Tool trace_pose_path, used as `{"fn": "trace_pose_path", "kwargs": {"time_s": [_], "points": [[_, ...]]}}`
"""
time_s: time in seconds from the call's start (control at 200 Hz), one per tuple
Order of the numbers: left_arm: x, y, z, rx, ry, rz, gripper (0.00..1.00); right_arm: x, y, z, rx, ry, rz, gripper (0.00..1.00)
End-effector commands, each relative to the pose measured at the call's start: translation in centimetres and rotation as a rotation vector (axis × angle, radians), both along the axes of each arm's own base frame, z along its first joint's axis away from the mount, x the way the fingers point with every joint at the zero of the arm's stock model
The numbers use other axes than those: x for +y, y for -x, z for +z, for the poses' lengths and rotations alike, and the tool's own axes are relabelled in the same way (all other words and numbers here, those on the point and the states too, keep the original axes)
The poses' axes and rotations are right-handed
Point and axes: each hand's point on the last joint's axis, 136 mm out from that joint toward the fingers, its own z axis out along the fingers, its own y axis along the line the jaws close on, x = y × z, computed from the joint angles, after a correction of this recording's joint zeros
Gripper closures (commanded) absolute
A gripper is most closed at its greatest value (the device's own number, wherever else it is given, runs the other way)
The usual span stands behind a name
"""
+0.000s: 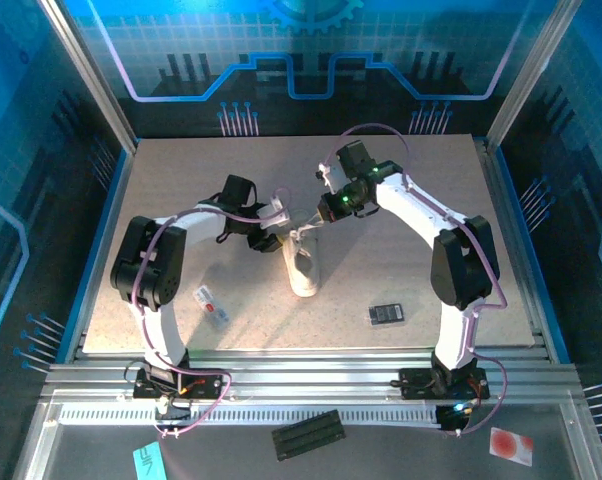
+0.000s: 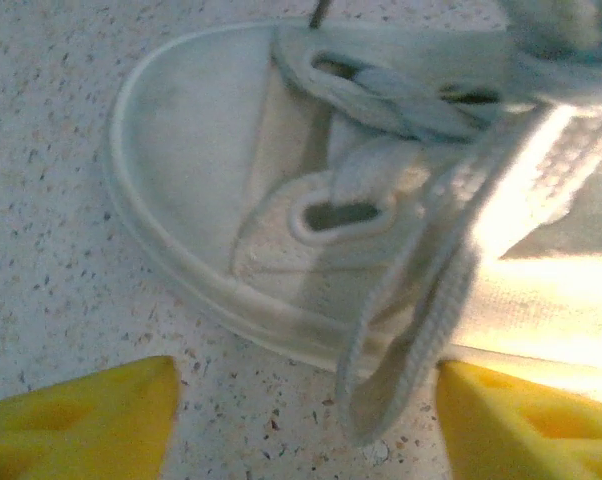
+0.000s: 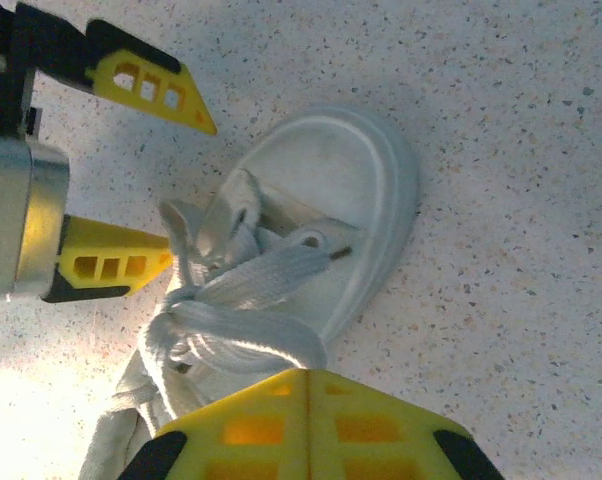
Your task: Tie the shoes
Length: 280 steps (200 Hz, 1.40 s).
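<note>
Your left jaws stand open, a lace loop (image 2: 421,320) between them beside the shoe (image 1: 303,268); your right jaws pinch a lace (image 3: 246,335) tight.

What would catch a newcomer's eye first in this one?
A white sneaker sits mid-table with both arms bent in over it. The right tool is shut, seemingly pinching the laces, while the left tool stands open astride a lace loop at the sneaker's edge.
</note>
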Motion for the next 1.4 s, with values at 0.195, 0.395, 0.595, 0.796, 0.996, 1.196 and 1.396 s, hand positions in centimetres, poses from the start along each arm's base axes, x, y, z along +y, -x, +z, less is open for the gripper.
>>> {"fn": "trace_pose_path", "kwargs": {"time_s": [0.195, 0.395, 0.595, 0.796, 0.996, 1.196, 1.396], "points": [[-0.1, 2.0, 1.1, -0.047, -0.063, -0.044, 1.00, 0.6, -0.1, 3.8, -0.057, -0.031, 0.020, 0.93], [1.0, 4.6, 1.9, -0.033, -0.118, 0.043, 1.00, 0.4, 0.2, 3.3, -0.051, -0.019, 0.023, 0.93], [1.9, 6.2, 0.5, 0.044, -0.219, 0.178, 1.00, 0.0, 0.8, 1.6, -0.024, 0.004, 0.027, 0.93], [2.4, 7.6, -0.6, 0.113, -0.271, 0.298, 1.00, -0.6, 2.7, 1.0, -0.013, -0.005, 0.043, 0.93], [1.7, 8.6, -1.3, 0.142, -0.258, 0.331, 1.00, -0.8, 4.9, -0.2, 0.048, -0.031, 0.061, 0.93], [1.0, 8.5, -1.5, 0.124, -0.241, 0.321, 1.00, -2.5, 5.0, -4.7, 0.154, 0.023, -0.004, 0.93], [0.4, 7.5, -1.0, 0.082, -0.195, 0.331, 1.00, -3.6, 4.8, -8.2, 0.246, 0.042, -0.061, 0.93]]}}
